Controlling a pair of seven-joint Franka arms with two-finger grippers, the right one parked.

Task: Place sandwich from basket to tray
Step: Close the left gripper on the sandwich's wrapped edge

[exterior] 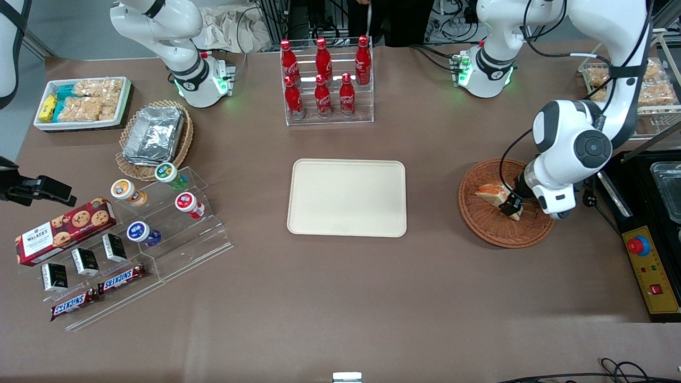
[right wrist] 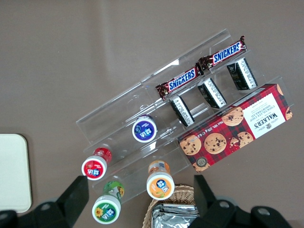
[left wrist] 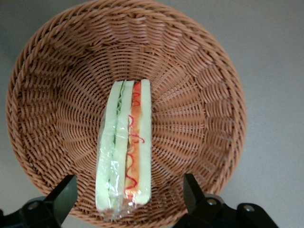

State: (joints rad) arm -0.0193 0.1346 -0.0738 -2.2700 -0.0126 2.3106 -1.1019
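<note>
End effector [left wrist: 128, 202] spread wide over plastic-wrapped triangular sandwich [left wrist: 124, 149] in round woven wicker basket [left wrist: 199, 85]

I read "SNICKERS" on two bars [right wrist: 204, 70] lying on the clear acrylic stand [right wrist: 156, 109]. Beside that stand, the red tartan cookie box [right wrist: 237, 126] says "Patisserie Cookies". The red bottles [exterior: 323, 80] in their rack carry Coca-Cola script. Other labels stay unreadable to me.
</note>
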